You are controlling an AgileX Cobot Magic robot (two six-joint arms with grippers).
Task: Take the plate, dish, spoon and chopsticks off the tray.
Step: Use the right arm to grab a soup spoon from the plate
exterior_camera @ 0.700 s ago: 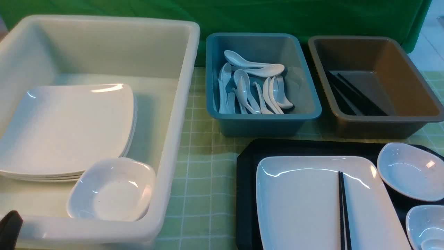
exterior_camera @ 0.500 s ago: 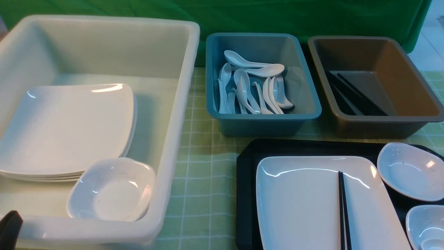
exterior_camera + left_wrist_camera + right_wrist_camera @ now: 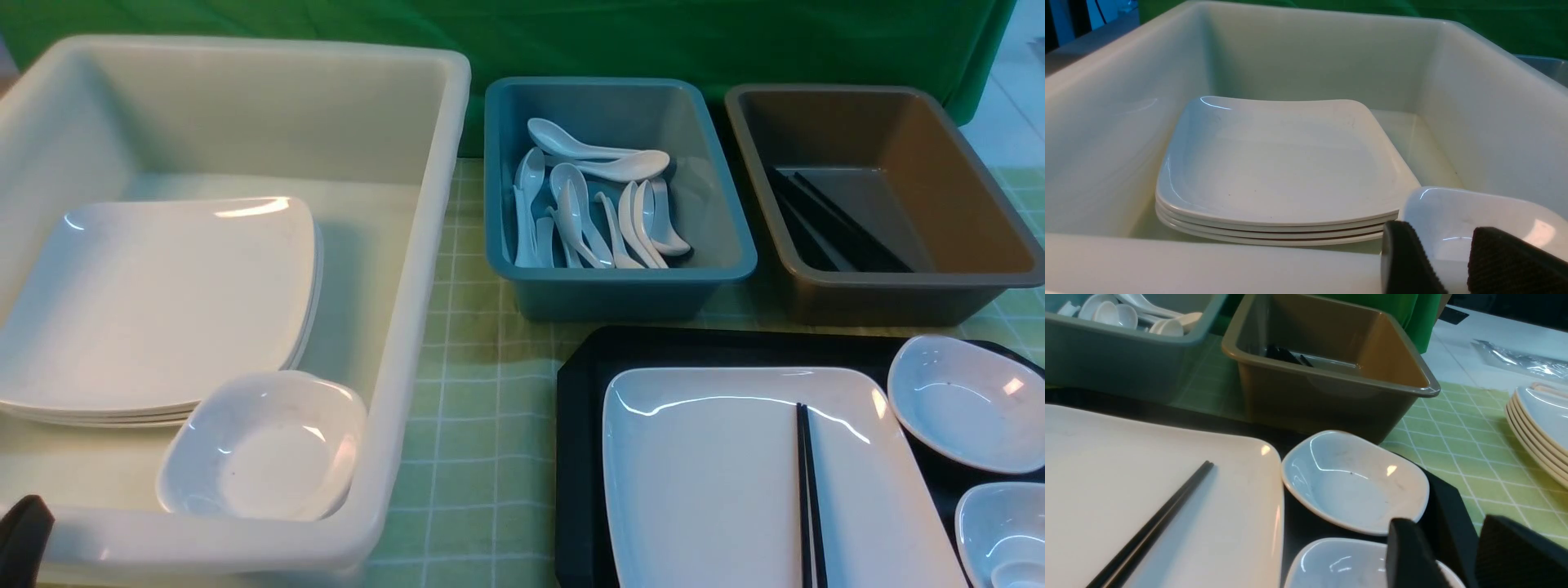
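Observation:
The black tray (image 3: 580,425) sits at the near right. On it lies the white plate (image 3: 718,482) with the black chopsticks (image 3: 808,490) across its right half. Two small white dishes stand to the plate's right, one farther (image 3: 967,404) and one nearer (image 3: 1000,523). A rounded white shape in the nearer dish is cut by the frame edge; I cannot tell whether it is the spoon. My right gripper (image 3: 1445,522) hangs open and empty over the tray's right rim (image 3: 1453,514), beside the nearer dish (image 3: 1339,563). My left gripper (image 3: 1437,228) is open and empty at the white tub's near wall.
The big white tub (image 3: 408,327) at the left holds a stack of plates (image 3: 155,302) and a small dish (image 3: 261,445). Behind the tray stand a blue tub (image 3: 620,282) of spoons and a brown tub (image 3: 898,286) of chopsticks. Another plate stack (image 3: 1539,428) lies to the tray's right.

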